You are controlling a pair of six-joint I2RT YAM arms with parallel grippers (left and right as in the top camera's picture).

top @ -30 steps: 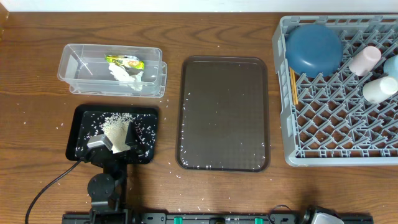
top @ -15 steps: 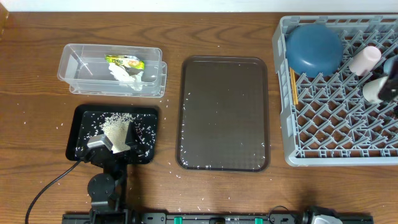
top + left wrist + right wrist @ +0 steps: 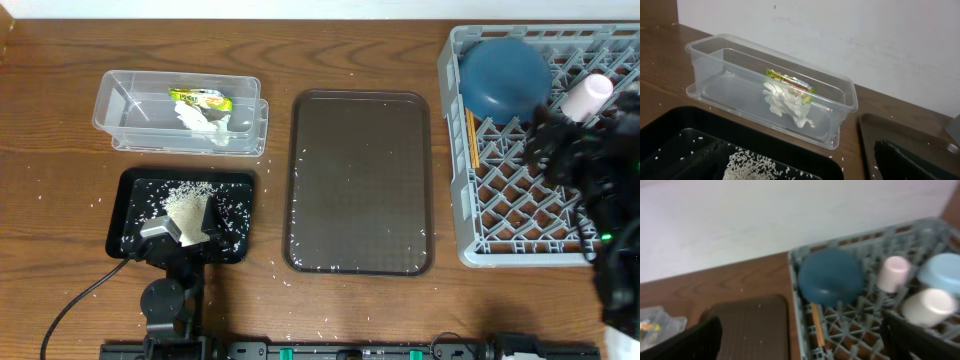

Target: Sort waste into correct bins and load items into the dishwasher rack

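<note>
Dishwasher rack (image 3: 520, 200) holding bowl (image 3: 503, 78), cups (image 3: 894, 273), chopsticks (image 3: 472, 138), blurred right arm (image 3: 590, 170) above, left pincer (image 3: 186, 222) and right pincer (image 3: 800, 340) released

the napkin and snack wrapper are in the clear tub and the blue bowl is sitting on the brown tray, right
No. The blue bowl sits in the grey rack, not on the brown tray; the right wrist view shows it. The napkin and snack wrapper are in the clear tub, as you said.
</note>
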